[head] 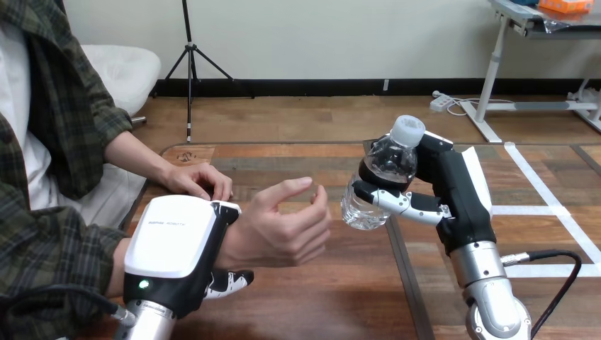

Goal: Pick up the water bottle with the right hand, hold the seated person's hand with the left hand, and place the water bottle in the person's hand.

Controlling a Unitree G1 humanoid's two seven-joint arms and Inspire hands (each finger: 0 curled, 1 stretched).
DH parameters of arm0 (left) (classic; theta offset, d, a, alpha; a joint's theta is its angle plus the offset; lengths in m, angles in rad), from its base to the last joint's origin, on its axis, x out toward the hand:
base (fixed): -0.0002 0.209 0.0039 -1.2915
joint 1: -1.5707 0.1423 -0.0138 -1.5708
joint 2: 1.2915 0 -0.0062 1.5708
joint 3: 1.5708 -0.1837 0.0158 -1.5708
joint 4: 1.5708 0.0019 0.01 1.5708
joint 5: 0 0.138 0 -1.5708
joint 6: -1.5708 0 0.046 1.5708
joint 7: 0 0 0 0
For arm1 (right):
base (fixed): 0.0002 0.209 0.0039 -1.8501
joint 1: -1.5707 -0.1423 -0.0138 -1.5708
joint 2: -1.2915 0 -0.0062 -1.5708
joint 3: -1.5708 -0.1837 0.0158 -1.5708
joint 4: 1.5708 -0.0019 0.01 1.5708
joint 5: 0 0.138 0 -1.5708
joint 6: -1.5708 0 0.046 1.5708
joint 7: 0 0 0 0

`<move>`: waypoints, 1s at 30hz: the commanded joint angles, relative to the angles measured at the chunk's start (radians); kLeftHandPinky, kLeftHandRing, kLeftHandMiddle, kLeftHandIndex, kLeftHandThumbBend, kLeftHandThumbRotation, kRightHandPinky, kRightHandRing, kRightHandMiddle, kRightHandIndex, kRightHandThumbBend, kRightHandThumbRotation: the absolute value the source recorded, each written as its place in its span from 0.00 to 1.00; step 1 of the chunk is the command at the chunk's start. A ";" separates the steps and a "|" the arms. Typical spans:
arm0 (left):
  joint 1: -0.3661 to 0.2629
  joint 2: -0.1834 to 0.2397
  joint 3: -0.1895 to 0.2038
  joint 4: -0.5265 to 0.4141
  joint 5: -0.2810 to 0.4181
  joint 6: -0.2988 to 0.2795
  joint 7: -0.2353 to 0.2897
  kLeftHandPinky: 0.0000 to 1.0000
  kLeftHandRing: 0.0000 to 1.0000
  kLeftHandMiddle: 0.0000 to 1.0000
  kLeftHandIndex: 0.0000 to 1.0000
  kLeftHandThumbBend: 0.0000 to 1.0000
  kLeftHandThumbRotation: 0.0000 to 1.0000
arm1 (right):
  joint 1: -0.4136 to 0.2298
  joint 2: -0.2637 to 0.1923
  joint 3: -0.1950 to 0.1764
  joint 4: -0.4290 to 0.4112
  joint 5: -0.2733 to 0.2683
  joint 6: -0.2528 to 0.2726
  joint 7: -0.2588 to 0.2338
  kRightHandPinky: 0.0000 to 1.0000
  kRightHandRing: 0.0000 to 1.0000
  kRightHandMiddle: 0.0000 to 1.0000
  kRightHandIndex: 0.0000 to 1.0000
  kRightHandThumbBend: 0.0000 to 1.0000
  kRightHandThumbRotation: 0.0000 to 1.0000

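Our right arm rises from the near right corner, forearm upright, and the right hand (453, 195) is clamped on the water bottle (379, 180). Its thumb crosses the front of the bottle and its other fingers pass behind, hidden. The bottle hangs above the wooden table (354, 290), tilted, with its white cap up and to the right. It is just right of the person's near hand (287, 227) and not touching it.

Our left hand (177, 248) lies back-up over the person's wrist. 1 black-and-white finger (230, 282) curls out beneath the wrist, so the wrist is pinched. The white shell hides the palm and the rest of the grip.

The near hand is cupped, thumb up. The person's far hand (202, 180) rests on the table's far left.
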 commanded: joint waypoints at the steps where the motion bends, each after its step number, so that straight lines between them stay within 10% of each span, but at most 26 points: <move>1: -0.056 -0.005 -0.025 -0.060 0.011 -0.036 0.017 0.26 0.28 0.32 0.31 0.89 0.00 | -0.065 -0.002 -0.007 -0.063 0.008 -0.031 -0.006 0.41 0.43 0.50 0.55 0.70 0.00; 30: -0.058 -0.012 -0.022 -0.064 0.024 -0.028 0.017 0.25 0.28 0.31 0.31 0.89 0.00 | -0.066 0.004 -0.012 -0.066 0.026 -0.038 0.010 0.41 0.42 0.50 0.55 0.69 0.00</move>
